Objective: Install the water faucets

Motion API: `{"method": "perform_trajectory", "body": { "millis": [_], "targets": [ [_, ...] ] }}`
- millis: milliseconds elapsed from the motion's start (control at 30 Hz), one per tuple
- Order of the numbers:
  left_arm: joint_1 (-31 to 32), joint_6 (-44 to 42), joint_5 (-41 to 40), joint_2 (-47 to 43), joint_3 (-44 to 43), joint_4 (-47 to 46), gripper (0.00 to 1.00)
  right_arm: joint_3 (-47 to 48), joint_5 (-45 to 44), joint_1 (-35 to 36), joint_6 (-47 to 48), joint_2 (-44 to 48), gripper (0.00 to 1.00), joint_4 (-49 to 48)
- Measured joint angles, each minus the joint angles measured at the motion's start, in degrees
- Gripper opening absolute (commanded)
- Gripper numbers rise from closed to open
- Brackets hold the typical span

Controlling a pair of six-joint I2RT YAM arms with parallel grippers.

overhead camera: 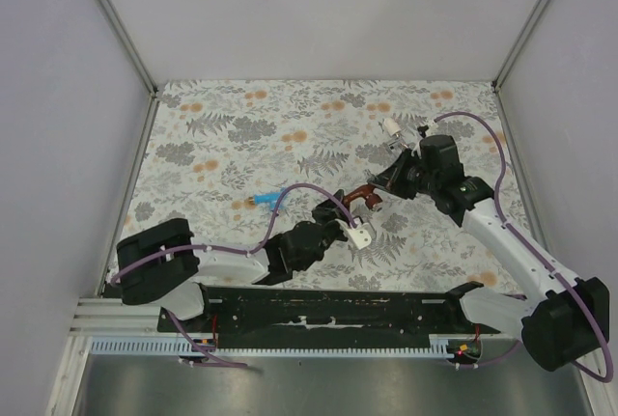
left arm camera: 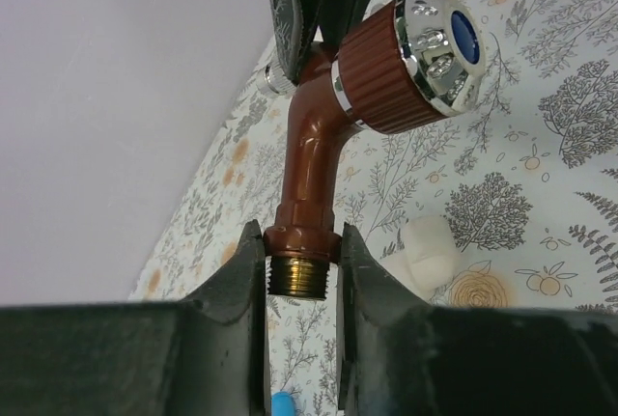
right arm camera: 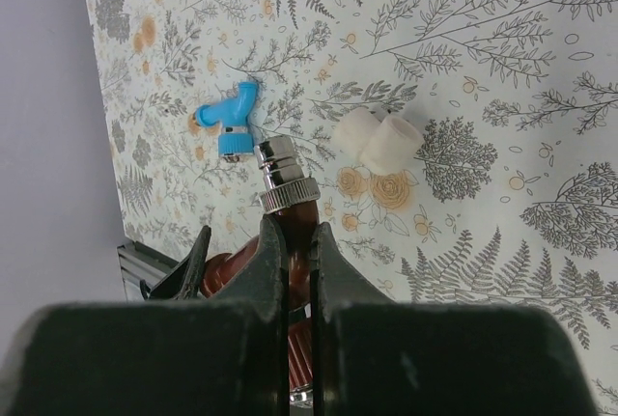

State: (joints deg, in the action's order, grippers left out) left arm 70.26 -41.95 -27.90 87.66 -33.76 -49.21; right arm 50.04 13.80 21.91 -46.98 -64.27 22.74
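Observation:
The reddish-brown faucet [overhead camera: 365, 196] hangs above the mat between both arms. My left gripper [left arm camera: 301, 276] is shut on the collar just above its brass threaded stem [left arm camera: 299, 279], and the ribbed knob [left arm camera: 415, 59] with a blue cap points up and right. My right gripper [right arm camera: 297, 242] is shut on the faucet's brown spout [right arm camera: 301, 211], just behind the chrome nozzle [right arm camera: 283, 173]. A blue faucet [right arm camera: 232, 117] lies on the mat to the left [overhead camera: 263, 202]. A white-silver faucet [overhead camera: 394, 129] lies at the back right, behind my right gripper [overhead camera: 381, 187].
The white-silver faucet lies on the floral mat [overhead camera: 241, 136] at the back right, and shows in both wrist views [left arm camera: 428, 252] [right arm camera: 381, 141]. Grey walls [overhead camera: 58, 146] close in the sides and back. The black rail [overhead camera: 328, 310] runs along the near edge.

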Motion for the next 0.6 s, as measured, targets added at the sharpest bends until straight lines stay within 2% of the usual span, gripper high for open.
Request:
{"method": "perform_trajectory", "body": {
  "millis": [33, 133, 233, 333, 467, 600],
  "targets": [
    [0.02, -0.33, -0.46, 0.26, 0.00, -0.37, 0.02, 0.00, -0.07, -0.07, 0.00, 0.13, 0.09, 0.02],
    [0.09, -0.37, -0.55, 0.28, 0.00, -0.68, 0.02, 0.00, -0.09, -0.04, 0.00, 0.83, 0.46, 0.04],
    [0.26, 0.52, -0.59, -0.48, 0.00, 0.66, 0.02, 0.00, 0.44, 0.00, 0.68, 1.86, 0.71, 0.00],
    [0.20, 3.48, -0.68, -3.10, 0.00, 4.33, 0.02, 0.00, 0.26, 0.00, 2.51, 3.63, 0.76, 0.00],
    [-1.16, 11.63, 0.94, -10.01, -0.02, 12.31, 0.02, 0.02, -1.38, 0.00, 7.74, 7.56, 0.79, 0.00],
    [-7.72, 23.69, 9.07, -19.26, -0.09, 22.21, 0.02, 0.02, -3.50, 0.00, 14.51, 12.26, 0.84, -0.24]
  ]
}}
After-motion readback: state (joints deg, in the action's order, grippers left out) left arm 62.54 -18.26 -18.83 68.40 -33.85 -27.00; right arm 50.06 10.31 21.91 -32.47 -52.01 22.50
